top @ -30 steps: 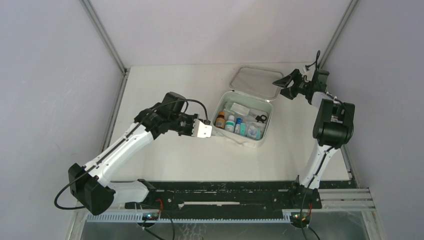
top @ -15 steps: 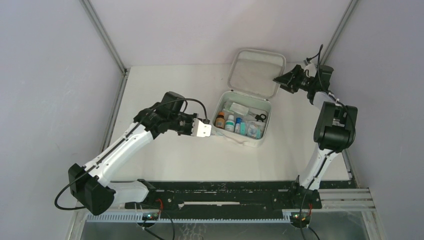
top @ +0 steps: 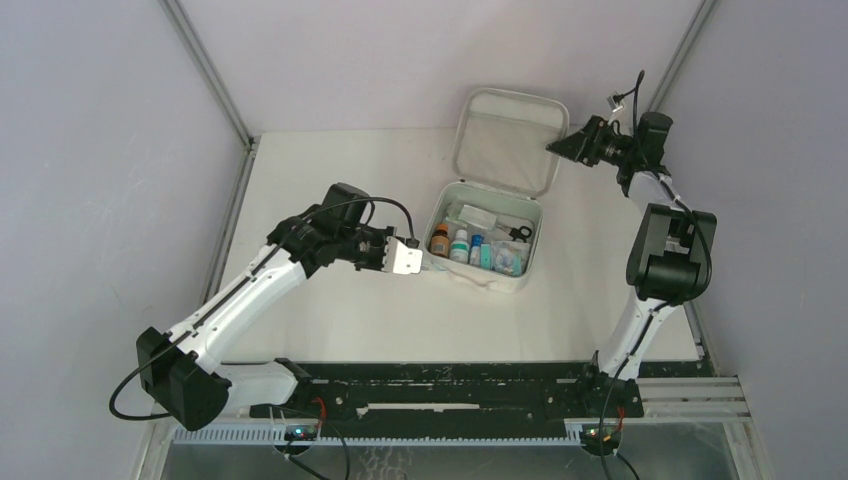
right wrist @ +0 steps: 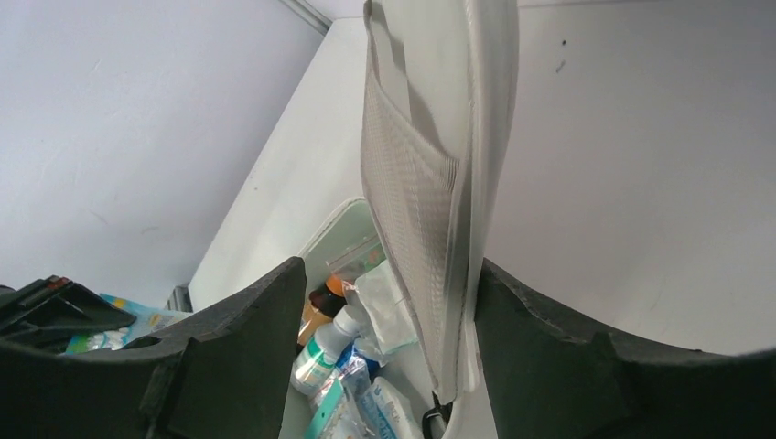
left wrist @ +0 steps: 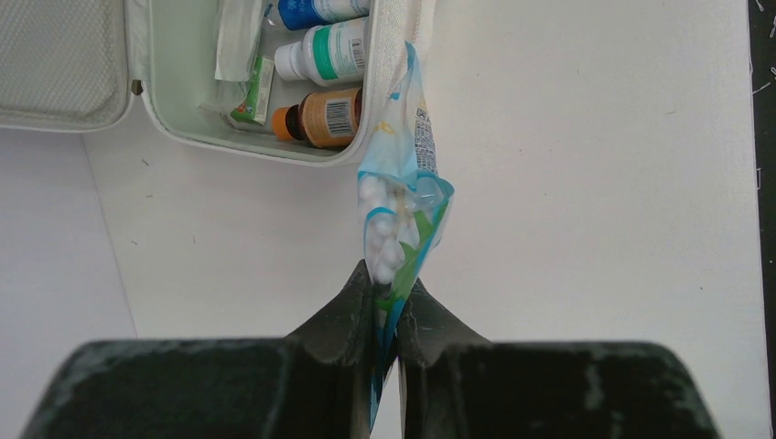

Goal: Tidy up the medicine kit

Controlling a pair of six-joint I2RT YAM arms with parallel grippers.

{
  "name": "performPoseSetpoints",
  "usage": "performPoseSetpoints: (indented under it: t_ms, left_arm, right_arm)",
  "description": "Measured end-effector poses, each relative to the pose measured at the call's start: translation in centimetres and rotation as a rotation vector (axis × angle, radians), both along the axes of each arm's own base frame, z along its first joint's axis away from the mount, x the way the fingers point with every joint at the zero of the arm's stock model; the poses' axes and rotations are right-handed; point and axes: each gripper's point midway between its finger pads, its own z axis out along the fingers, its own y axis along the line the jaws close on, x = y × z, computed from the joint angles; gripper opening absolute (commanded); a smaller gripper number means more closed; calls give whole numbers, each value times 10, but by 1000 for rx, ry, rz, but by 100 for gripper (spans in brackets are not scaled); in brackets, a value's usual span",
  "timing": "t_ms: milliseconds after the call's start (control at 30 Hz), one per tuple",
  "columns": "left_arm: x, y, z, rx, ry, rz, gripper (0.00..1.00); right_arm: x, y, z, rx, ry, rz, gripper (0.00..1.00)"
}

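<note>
Nearest, the left gripper (left wrist: 386, 274) has its fingers pressed together on one end of a limp clear packet (left wrist: 403, 210) of white cotton pieces. The packet's other end lies against the rim at the case's 8 o'clock corner, not yet inside. That film looks light, crinkly and slick, so a pinch this close to the end may let it sag or slide. Beyond it, the medicine kit (top: 540, 235) sits open on the table (top: 330, 180) at about 12 o'clock from the arm bases. Its tray is crowded with an orange bottle (left wrist: 320, 117), a green-banded bottle (left wrist: 325, 53) and flat wrappers. The case is probably soft-walled and light, apt to skid if the packet is pushed hard against its rim. Farther, at the tray's 12 o'clock side, the hinged lid (top: 508, 140) stands nearly upright. At its 3 o'clock edge the right gripper (top: 558, 146) has its jaws spread to either side of the edge, which leans on one finger with a gap at the other. The lid is likely floppy, so its stiffer zip rim is the sensible hold.
</note>
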Motion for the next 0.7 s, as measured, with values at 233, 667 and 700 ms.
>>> performPoseSetpoints:
  t_ms: [233, 667, 700]
  left_arm:
    - [-1, 1, -1, 8, 1, -3, 14]
    - [1, 3, 1, 15, -6, 6, 13]
    - [1, 4, 1, 17, -6, 7, 14]
  right_arm:
    - [4, 7, 17, -46, -73, 43, 62]
    - [8, 19, 47, -98, -156, 87, 54]
    - [8, 19, 47, -99, -157, 88, 52]
